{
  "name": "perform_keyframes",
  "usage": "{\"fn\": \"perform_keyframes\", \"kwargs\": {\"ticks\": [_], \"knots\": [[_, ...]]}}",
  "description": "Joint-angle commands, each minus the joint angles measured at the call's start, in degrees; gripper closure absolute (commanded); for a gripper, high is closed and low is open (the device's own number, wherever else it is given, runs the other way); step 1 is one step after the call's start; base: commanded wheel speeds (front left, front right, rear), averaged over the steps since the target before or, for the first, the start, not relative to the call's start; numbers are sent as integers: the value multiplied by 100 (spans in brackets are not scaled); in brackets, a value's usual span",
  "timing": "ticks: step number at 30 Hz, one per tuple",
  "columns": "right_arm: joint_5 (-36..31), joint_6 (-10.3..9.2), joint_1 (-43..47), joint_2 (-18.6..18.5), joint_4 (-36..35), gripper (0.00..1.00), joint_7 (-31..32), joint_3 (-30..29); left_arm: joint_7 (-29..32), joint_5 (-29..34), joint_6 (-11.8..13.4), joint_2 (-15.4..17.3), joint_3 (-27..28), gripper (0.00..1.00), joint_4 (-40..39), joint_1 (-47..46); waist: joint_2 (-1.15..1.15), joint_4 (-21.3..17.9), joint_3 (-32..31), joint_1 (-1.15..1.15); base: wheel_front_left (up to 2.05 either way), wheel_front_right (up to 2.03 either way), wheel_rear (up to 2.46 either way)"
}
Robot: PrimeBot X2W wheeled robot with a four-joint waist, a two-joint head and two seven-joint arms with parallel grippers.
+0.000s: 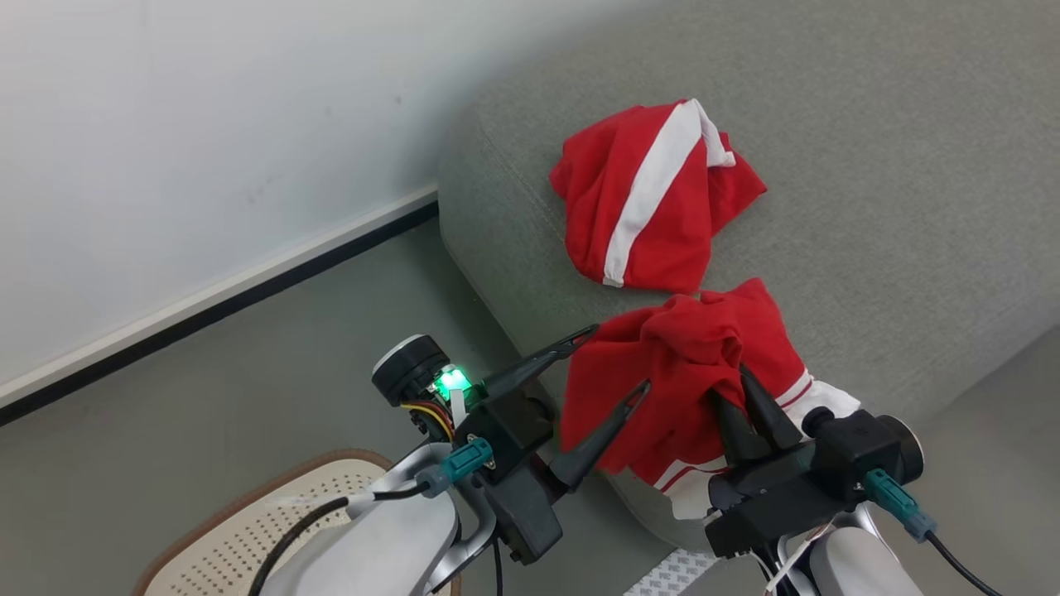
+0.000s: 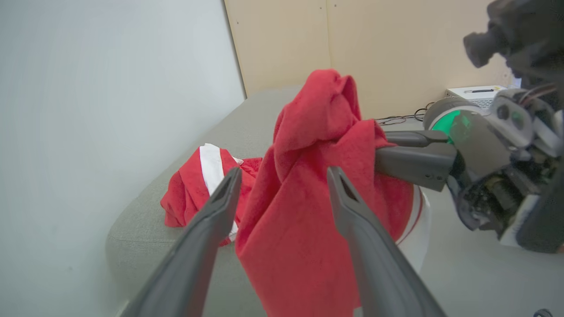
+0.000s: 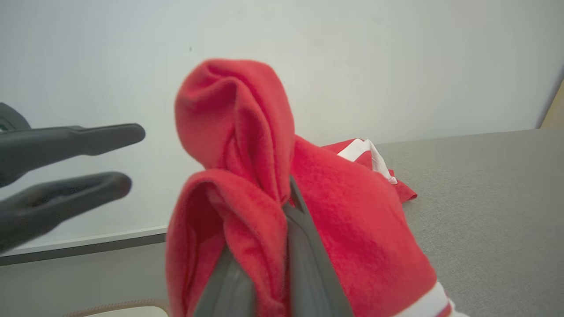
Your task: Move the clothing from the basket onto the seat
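In the head view our right gripper (image 1: 730,385) has its jaws closed narrow on a red garment (image 1: 662,372) at the front corner of the seat (image 1: 869,165). Our left gripper (image 1: 619,358) stands just beside this cloth, its jaws wide and gripping nothing. A second garment (image 1: 654,199), red with a white stripe, lies further back on the seat. The basket (image 1: 248,530) is on the floor at the lower left, partly behind our left arm.

The left wrist view adds a beige wall panel (image 2: 374,44) behind the seat and a white device (image 2: 476,93). The right wrist view shows a fold of the held cloth standing up above the jaws.
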Motion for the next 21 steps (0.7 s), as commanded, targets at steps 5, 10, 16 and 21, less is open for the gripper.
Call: {"fn": "perform_keyframes", "kwargs": {"ticks": [5, 10, 16, 21], "knots": [[-123, 0, 211, 69, -168, 100, -7, -228, -175, -73, -103, -127, -179, 0, 287, -229, -1, -156, 160, -1, 0, 0, 0], [-183, 0, 321, 88, -235, 100, -7, -328, -260, -113, -142, -203, -263, 0, 481, -366, -1, -163, 209, -1, 0, 0, 0], [-73, 0, 153, 158, -358, 100, -8, -547, -276, -115, -158, -200, -325, 0, 553, -490, -1, -170, 438, -1, 0, 0, 0], [181, 0, -232, 190, -541, 100, -7, -1003, -114, -25, -121, -118, -349, 0, 537, -639, -1, -159, 884, -1, 0, 0, 0]]}}
